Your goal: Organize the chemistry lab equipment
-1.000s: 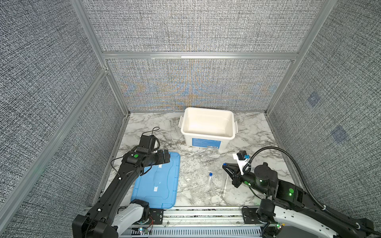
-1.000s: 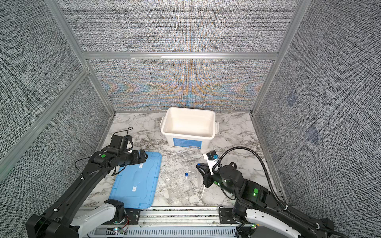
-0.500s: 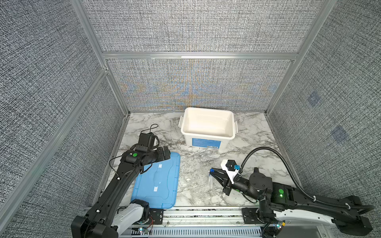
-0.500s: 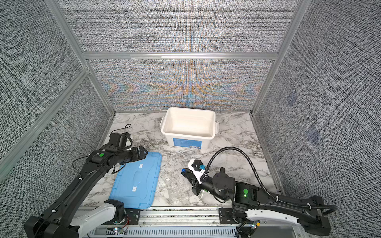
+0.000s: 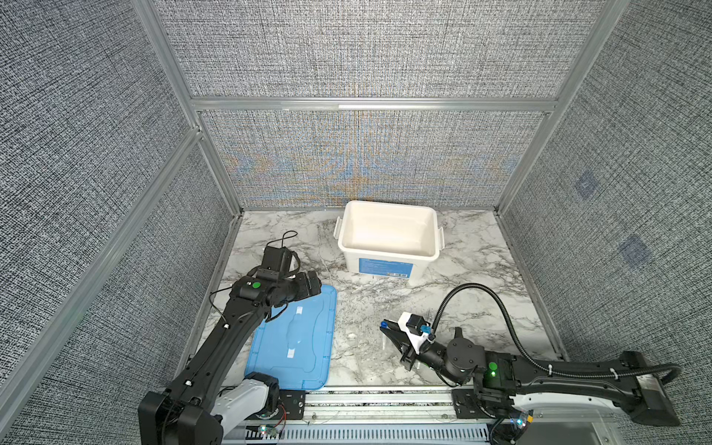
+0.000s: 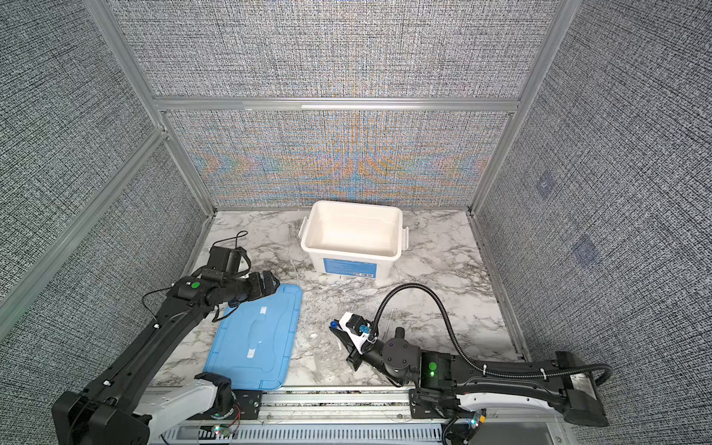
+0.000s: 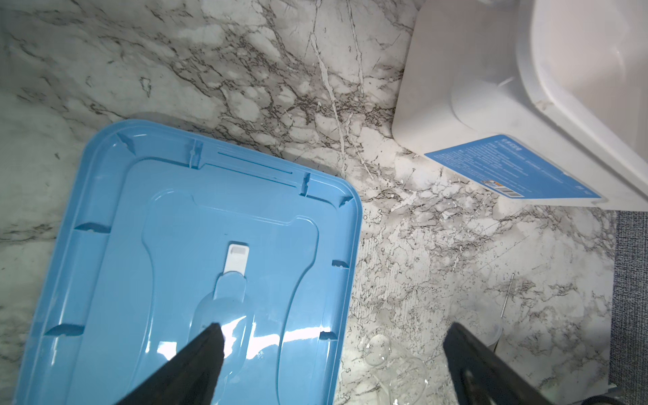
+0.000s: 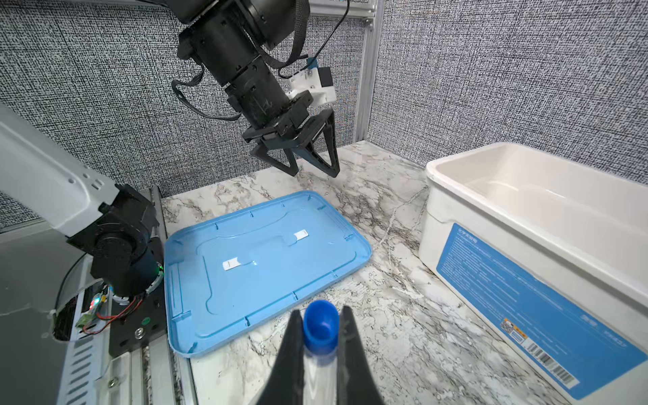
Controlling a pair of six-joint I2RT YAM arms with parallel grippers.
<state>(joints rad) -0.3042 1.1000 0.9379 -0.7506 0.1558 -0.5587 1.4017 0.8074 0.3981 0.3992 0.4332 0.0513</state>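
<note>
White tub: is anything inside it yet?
In both top views, inside the tub the floor looks bare white. Clear pieces could go unseen against it. In the right wrist view the near wall hides much of the floor.

1. The capped tube point(image 8: 321, 366) runs off the bottom edge of the right wrist view. Only its blue cap point(image 8: 321, 324) and a short clear stretch show between the right gripper's point(image 8: 321, 311) fingers.
2. In both top views that gripper covers part of the tube, but the cap and a faint clear stretch show.
3. In the left wrist view, the left gripper's point(image 7: 333, 328) fingers point(image 7: 189, 368) are cut off by the bottom edge, and one hides part of the blue lid's point(image 7: 175, 217) handle.
4. Clear glass pieces point(image 7: 396, 368) lie at that same edge — faint and partly cut off, so their shape cannot be told.
5. The white tub point(image 7: 473, 105) is cropped at the top and right of that view — its label print is too small to read.
</note>
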